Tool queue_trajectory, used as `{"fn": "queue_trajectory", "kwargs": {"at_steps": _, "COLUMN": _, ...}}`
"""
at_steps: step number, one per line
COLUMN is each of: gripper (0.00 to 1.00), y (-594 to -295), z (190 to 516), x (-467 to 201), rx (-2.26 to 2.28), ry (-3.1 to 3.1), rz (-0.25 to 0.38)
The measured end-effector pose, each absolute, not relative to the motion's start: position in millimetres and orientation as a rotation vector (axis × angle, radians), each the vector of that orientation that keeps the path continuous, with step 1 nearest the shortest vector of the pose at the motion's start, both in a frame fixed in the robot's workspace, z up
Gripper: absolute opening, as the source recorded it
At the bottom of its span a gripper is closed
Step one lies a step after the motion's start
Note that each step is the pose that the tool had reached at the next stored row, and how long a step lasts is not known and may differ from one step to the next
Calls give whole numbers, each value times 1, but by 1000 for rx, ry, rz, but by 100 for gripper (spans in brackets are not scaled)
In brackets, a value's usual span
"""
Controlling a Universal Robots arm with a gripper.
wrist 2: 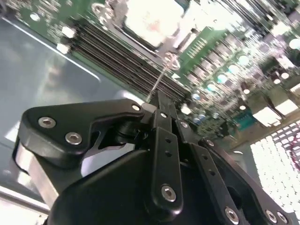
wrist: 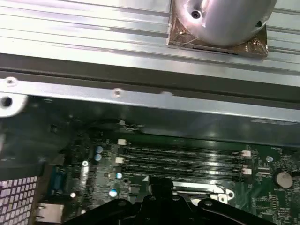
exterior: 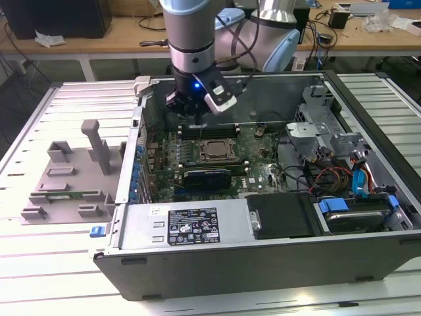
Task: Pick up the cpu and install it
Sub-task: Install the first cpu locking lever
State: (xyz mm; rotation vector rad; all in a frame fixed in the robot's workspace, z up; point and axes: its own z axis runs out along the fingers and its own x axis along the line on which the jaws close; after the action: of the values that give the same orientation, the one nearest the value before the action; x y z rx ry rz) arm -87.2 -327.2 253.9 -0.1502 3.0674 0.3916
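The gripper [exterior: 192, 113] hangs over the far edge of the motherboard [exterior: 263, 171], inside the one open computer case [exterior: 263, 263]. Its fingers [wrist 2: 161, 108] are pressed together, gripping nothing. The one cpu [exterior: 216, 150] sits in its socket just nearer, at board centre. For good seating, keep the chip flat and square to the socket. One expansion card [exterior: 207, 176] lies nearer still.
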Motion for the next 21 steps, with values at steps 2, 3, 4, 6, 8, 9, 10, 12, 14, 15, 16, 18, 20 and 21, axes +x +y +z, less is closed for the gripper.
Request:
{"fn": "queue_trajectory", "kwargs": {"at_steps": 2, "gripper": 11, "y": -327, "z": 253, "x": -69, "rx": -149, "ry": 3078, "rz": 394}}
{"fn": "queue_trajectory", "kwargs": {"at_steps": 3, "gripper": 11, "y": -327, "z": 253, "x": -69, "rx": -149, "ry": 3078, "rz": 394}}
{"fn": "queue_trajectory", "kwargs": {"at_steps": 4, "gripper": 11, "y": -327, "z": 253, "x": -69, "rx": -148, "ry": 3078, "rz": 394}}
{"fn": "queue_trajectory", "kwargs": {"at_steps": 6, "gripper": 11, "y": -327, "z": 253, "x": -69, "rx": -149, "ry": 3072, "rz": 392}}
{"fn": "queue_trajectory", "kwargs": {"at_steps": 8, "gripper": 11, "y": -327, "z": 252, "x": -69, "rx": -153, "ry": 3049, "rz": 388}}
{"fn": "queue_trajectory", "kwargs": {"at_steps": 9, "gripper": 11, "y": -327, "z": 252, "x": -69, "rx": -155, "ry": 3040, "rz": 386}}
{"fn": "queue_trajectory", "kwargs": {"at_steps": 10, "gripper": 11, "y": -327, "z": 251, "x": -69, "rx": -157, "ry": 3024, "rz": 383}}
{"fn": "queue_trajectory", "kwargs": {"at_steps": 12, "gripper": 11, "y": -329, "z": 250, "x": -69, "rx": -159, "ry": 3008, "rz": 380}}
{"fn": "queue_trajectory", "kwargs": {"at_steps": 14, "gripper": 11, "y": -333, "z": 245, "x": -69, "rx": -151, "ry": 3003, "rz": 378}}
{"fn": "queue_trajectory", "kwargs": {"at_steps": 15, "gripper": 11, "y": -334, "z": 243, "x": -69, "rx": -144, "ry": 3003, "rz": 378}}
{"fn": "queue_trajectory", "kwargs": {"at_steps": 16, "gripper": 11, "y": -334, "z": 242, "x": -69, "rx": -136, "ry": 3002, "rz": 377}}
{"fn": "queue_trajectory", "kwargs": {"at_steps": 18, "gripper": 11, "y": -335, "z": 236, "x": -69, "rx": -110, "ry": 3002, "rz": 375}}
{"fn": "queue_trajectory", "kwargs": {"at_steps": 20, "gripper": 11, "y": -335, "z": 233, "x": -65, "rx": -95, "ry": 3001, "rz": 374}}
{"fn": "queue_trajectory", "kwargs": {"at_steps": 21, "gripper": 11, "y": -334, "z": 232, "x": -61, "rx": -93, "ry": 3001, "rz": 374}}
